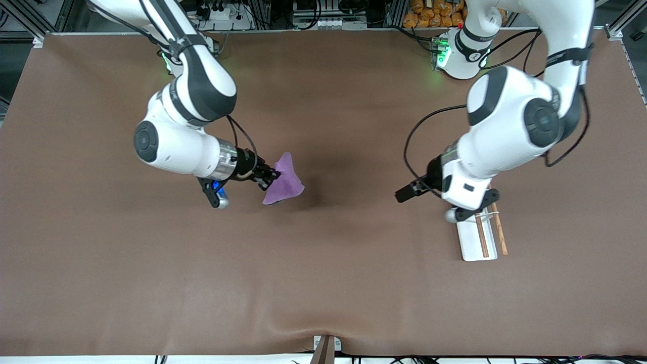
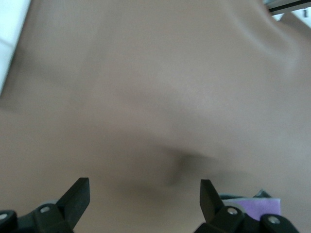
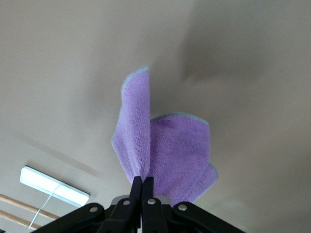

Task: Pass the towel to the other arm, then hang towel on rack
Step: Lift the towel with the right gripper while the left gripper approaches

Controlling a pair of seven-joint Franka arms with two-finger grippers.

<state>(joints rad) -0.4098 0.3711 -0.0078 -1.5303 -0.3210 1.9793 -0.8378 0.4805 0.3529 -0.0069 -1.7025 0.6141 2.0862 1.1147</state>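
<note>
The brown table [image 1: 323,283] is being seen from above, its covering lying bare across most of its width, with a slight wrinkle showing at the edge nearest the front camera. Two white arms are being reached out over it from their bases.

The other arm [image 1: 510,126], the left one, is being held over the left arm's end of the table, just above the rack. Its left gripper [image 1: 410,191] is being kept up in the air with the fingers [image 2: 77,196] spread wide and nothing between them; bare table is being shown under it in the left wrist view, with a corner of purple cloth at the picture's edge.

The right arm [image 1: 182,131], with a blue light at its wrist, is being held over the right arm's half of the table. Its right gripper [image 1: 270,177] is being kept clamped tight on the towel [image 1: 284,181], pinched by one edge.

The towel [image 3: 160,145] is being held off the table, hanging in two purple folds from the closed fingers, well apart from the rack.

The rack [image 1: 480,237] is being left on the table toward the left arm's end, its two brown rods [image 1: 490,232] lying parallel over the white base plate, with nothing hung on them.
</note>
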